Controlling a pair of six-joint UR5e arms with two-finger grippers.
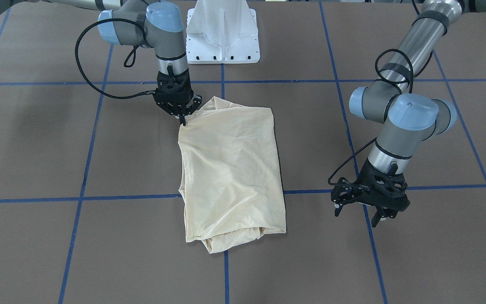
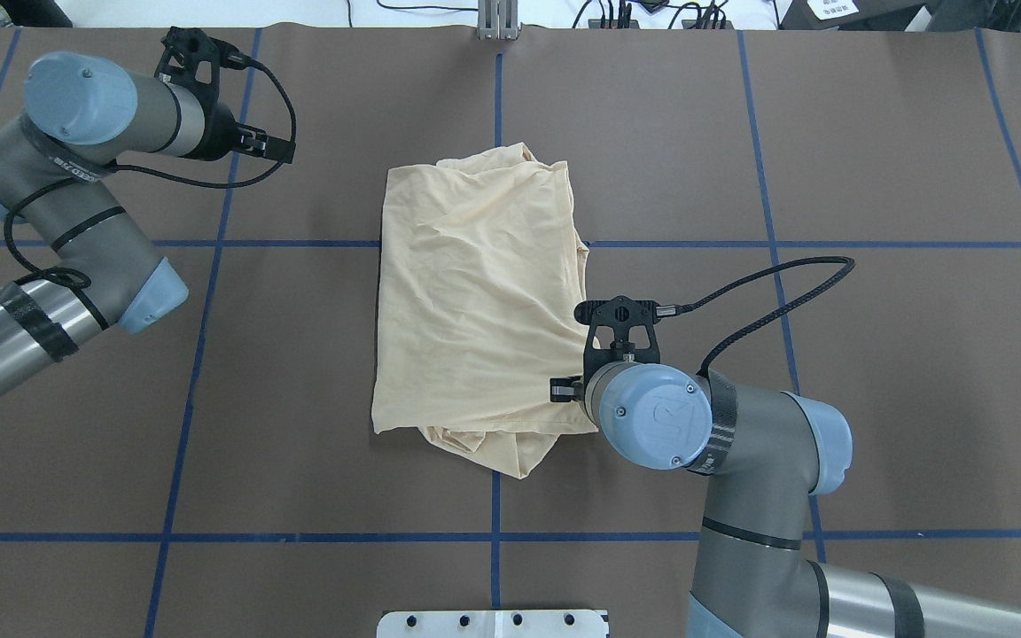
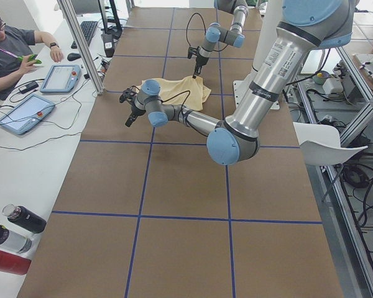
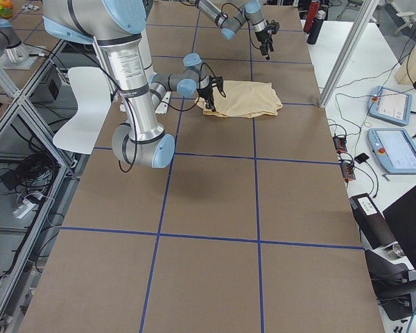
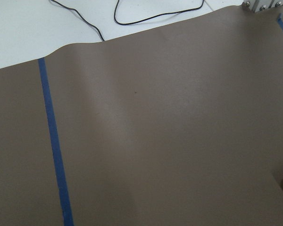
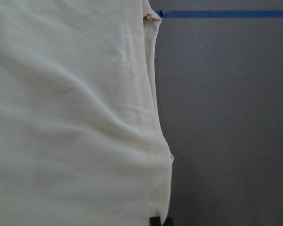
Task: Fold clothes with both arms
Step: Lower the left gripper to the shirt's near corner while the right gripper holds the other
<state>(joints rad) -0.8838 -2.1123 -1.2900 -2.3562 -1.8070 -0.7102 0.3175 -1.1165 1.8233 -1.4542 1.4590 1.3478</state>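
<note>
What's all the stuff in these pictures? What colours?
T-shirt: one, pale yellow, folded, mid-table.
Table: one, brown, blue tape lines.
Pedestal: one, white, table's edge on the robot's side.
Tablets: two, grey-blue, on the side desk.
Bottles: three, two dark, one red, desk's end.
Chair: one, white, beside the table.
Person: one, grey top, seated at the desk.
Left gripper: one, black, open over bare table.
Right gripper: one, black, shut on the T-shirt's corner.

Four fixed views around the T-shirt [image 2: 475, 292]; two close downward wrist cameras.
</note>
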